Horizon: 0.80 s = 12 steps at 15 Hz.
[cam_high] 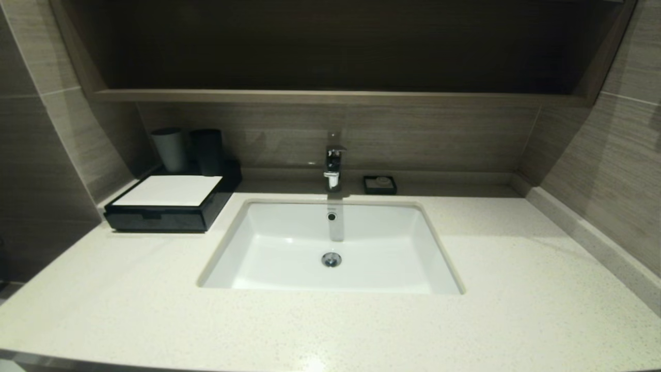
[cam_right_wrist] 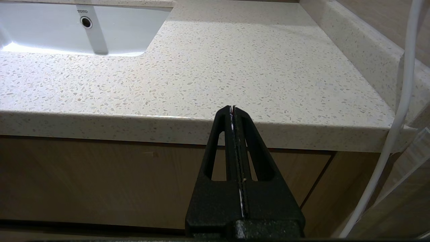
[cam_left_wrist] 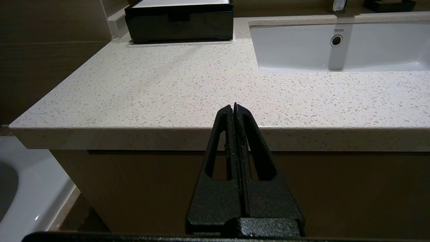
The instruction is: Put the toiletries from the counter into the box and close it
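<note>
Light falls from above onto the worktop (cam_high: 516,289), which glows pale and evenly lit, while the recess (cam_high: 335,46) over the shelf is nearly black. The sink (cam_high: 279,258) shines with soft glare, the faucet (cam_high: 334,166) casting a grey streak into it. The box (cam_high: 170,204) throws a thin shadow nearward. Straight edges bow toward the head view's sides.

Right claw (cam_right_wrist: 234,108) closed, before counter (cam_right_wrist: 235,67) edge

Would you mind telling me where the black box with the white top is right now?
In the head view the box sits at the back left of the counter, left of the sink basin, just in front of two dark cups.
</note>
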### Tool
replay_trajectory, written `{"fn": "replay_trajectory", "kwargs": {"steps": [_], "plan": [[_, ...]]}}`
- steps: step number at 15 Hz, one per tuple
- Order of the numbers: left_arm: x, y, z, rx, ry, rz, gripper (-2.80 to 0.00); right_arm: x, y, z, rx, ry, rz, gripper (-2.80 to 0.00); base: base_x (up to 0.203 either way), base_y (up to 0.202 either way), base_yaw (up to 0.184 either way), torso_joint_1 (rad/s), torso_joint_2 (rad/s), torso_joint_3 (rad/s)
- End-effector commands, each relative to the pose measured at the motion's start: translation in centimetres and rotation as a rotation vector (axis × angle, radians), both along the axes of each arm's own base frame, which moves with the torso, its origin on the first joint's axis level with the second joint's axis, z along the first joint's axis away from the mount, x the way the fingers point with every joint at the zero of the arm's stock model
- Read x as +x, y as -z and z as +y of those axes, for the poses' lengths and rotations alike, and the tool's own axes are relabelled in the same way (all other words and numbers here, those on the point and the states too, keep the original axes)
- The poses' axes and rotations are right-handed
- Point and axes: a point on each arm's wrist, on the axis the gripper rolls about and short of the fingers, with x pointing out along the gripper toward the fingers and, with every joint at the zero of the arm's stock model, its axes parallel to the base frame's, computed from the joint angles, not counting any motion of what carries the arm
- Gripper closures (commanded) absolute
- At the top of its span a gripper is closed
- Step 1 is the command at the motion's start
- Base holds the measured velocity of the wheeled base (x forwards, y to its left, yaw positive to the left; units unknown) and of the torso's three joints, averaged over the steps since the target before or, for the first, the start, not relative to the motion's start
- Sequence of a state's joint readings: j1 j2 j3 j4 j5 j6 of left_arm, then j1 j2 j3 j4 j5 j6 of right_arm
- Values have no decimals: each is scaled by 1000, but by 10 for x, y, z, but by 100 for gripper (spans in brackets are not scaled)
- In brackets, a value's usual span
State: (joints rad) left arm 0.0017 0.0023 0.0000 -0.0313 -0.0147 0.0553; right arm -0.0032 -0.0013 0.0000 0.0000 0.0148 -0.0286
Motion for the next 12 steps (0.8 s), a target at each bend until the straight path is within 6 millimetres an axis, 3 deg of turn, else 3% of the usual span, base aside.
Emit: {"fn": "replay_trajectory", "kwargs": {"steps": [1,12], "plan": [[2,5,0,-3,-2,20,0,0,0,0,-1,-1,3,0,0,0,0,0,0,0],[2,6,0,-11,-5,21,0,0,0,0,-1,-1,3,0,0,0,0,0,0,0]]}}
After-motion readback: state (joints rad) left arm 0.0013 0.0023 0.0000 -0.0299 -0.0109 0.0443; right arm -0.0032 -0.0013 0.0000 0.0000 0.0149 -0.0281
